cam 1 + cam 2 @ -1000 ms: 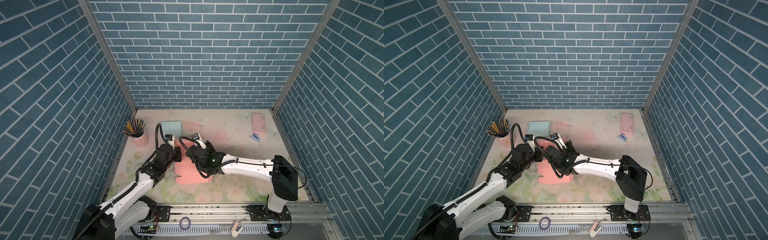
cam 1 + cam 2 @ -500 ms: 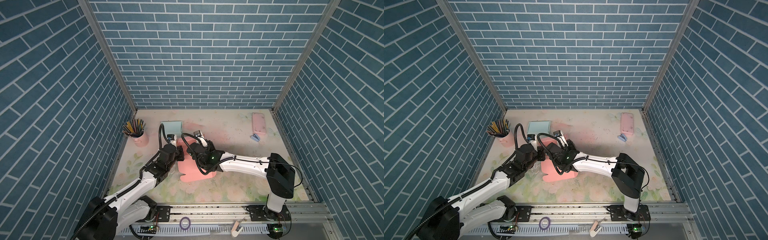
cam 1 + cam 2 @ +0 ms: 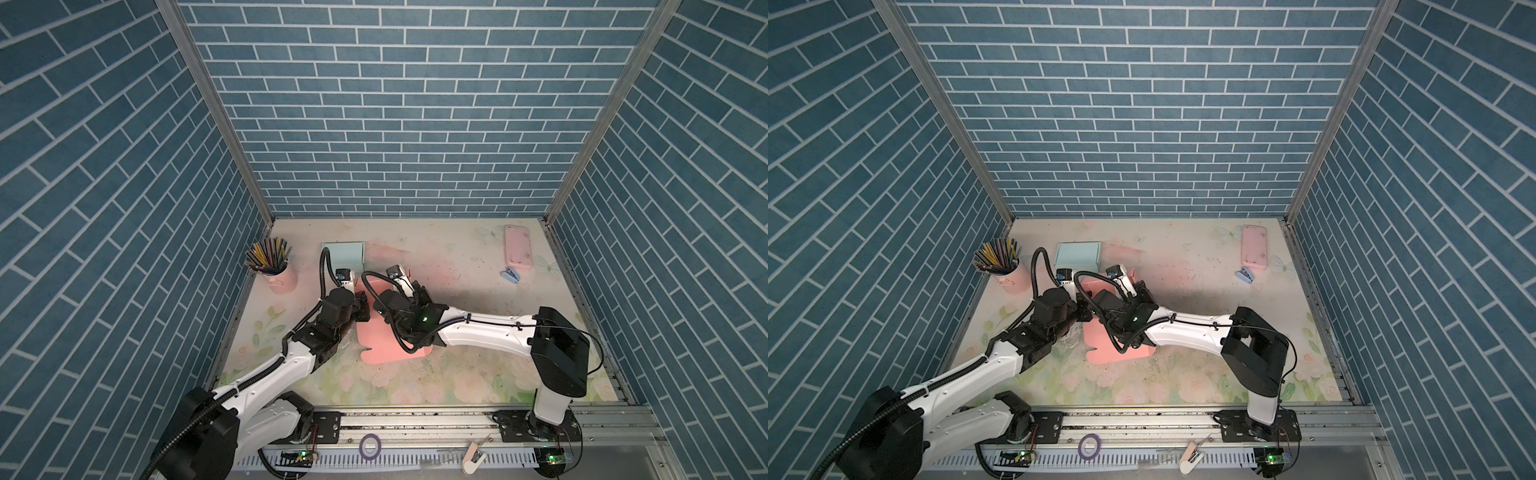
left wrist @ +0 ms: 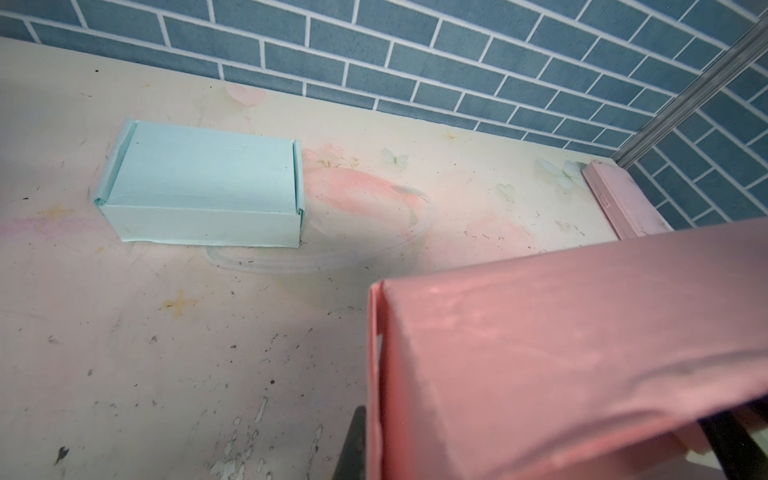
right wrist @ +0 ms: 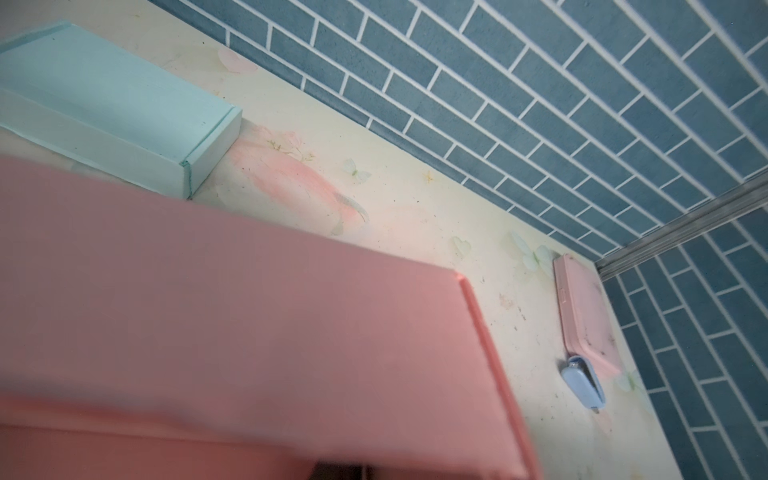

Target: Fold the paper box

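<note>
Paper box (image 3: 379,343), pink, matte, creased rectangular panels

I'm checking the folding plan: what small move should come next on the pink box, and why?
Probably press the raised panel of the pink box further over and crease it: it stands tilted and unseated, while the near flap hangs over the table.

boxes (image 3: 382,345) (image 3: 345,255) 2; cup (image 3: 282,279) 1; case (image 3: 518,247) 1; stapler (image 3: 510,275) 1

The pink paper box (image 3: 380,343) is held half folded above the table between the two grippers, rear panel raised and tilted.
</note>
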